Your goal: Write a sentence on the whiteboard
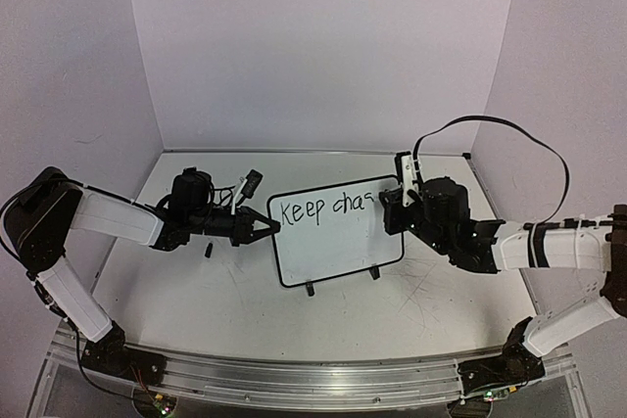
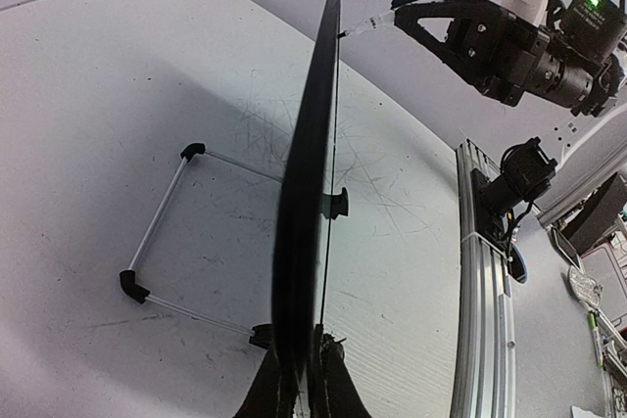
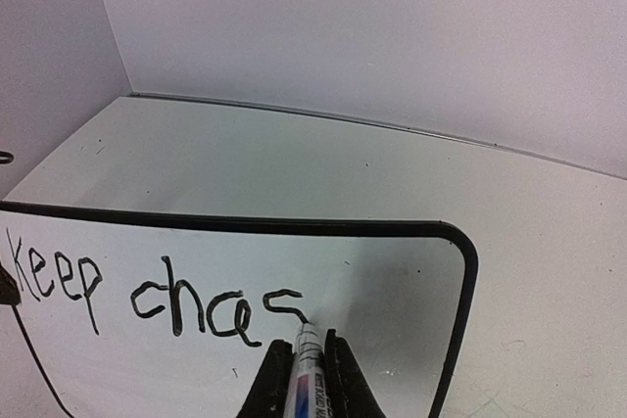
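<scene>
On the desk [image 1: 196, 291], centre: one whiteboard [image 1: 338, 252], upright on two black feet [image 1: 311, 289]. Two end effectors: the left end effector [image 1: 266, 228] is clamped on the board's left edge, and the right end effector [image 3: 306, 389] is clenched on one marker [image 3: 308, 351] whose tip touches the board. One line of the sentence [image 1: 323, 209], two words: "Keep chas", the second unfinished.
</scene>
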